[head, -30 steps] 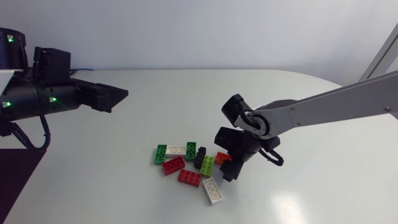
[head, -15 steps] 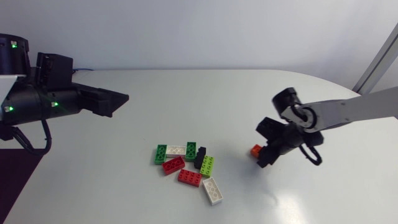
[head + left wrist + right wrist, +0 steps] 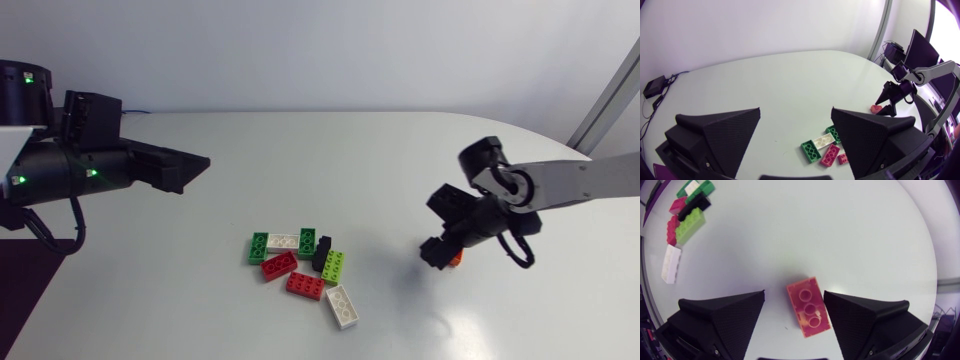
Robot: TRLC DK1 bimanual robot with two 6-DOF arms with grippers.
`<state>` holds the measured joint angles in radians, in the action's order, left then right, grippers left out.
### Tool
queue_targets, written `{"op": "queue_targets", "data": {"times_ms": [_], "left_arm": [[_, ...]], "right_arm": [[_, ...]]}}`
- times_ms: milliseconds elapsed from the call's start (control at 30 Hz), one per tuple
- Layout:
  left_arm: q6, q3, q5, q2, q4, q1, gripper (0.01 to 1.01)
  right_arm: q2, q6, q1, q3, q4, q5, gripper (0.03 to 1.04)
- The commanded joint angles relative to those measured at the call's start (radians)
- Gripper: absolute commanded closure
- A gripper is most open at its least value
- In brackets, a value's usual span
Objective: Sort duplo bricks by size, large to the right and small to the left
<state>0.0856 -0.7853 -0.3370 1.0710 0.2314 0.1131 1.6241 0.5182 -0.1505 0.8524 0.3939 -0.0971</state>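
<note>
Shift: A second ago my right claw (image 3: 441, 256) was down at the right edge of the pile (image 3: 300, 266). Half a second ago it was mid-crossing with the orange brick (image 3: 808, 308). Now it's out on the right of the counter (image 3: 330, 170).
Meaning: I judge that's one large brick delivered to its side, and this carry is about done.
Brick's place: It's on the right of the counter, well apart from the pile. It sits low under my right claw and looks to be resting on the surface.
Right claw: The fingers are spread, not clamped. There's bare counter between the brick and one finger. The other finger is just beside it, maybe brushing it.
Long axis: It runs along the gap between my fingers, skewed a little. The end nearer my wrist leans toward one finger and the other end pokes out ahead of the tips.
Facing: It lies flat, with three round rings in a row on the upward side. That could be its underside, but I can't be sure.
Left claw (image 3: 796, 112): It's wide open with nothing between the fingers, hanging over the far left of the counter. It has barely stirred.
Remaining: Red, green, lime, white and black bricks are bunched near the middle, none sorted yet.
</note>
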Motion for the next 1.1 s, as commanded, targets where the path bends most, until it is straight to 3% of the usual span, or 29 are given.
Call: {"op": "queue_targets", "data": {"times_ms": [0, 133, 367, 700, 1067], "left_arm": [[0.006, 0.009, 0.000, -0.014, 0.002, 0.005, 0.044], [0.008, 0.011, 0.000, -0.014, 0.003, 0.002, 0.044], [0.011, 0.017, 0.000, -0.026, 0.011, -0.013, 0.044], [0.013, 0.026, -0.002, -0.026, 0.006, -0.013, 0.044], [0.013, 0.031, -0.002, -0.025, 0.002, -0.015, 0.044]], "right_arm": [[-0.020, -0.090, -0.130, 0.062, 0.034, 0.000, 0.07], [0.016, -0.184, -0.314, 0.134, 0.046, 0.030, 0.07], [0.072, -0.224, -0.432, 0.149, 0.048, 0.030, 0.07], [0.143, -0.230, -0.547, 0.169, 0.051, 0.030, 0.07], [0.223, -0.228, -0.558, 0.208, 0.040, 0.030, 0.07]]}}
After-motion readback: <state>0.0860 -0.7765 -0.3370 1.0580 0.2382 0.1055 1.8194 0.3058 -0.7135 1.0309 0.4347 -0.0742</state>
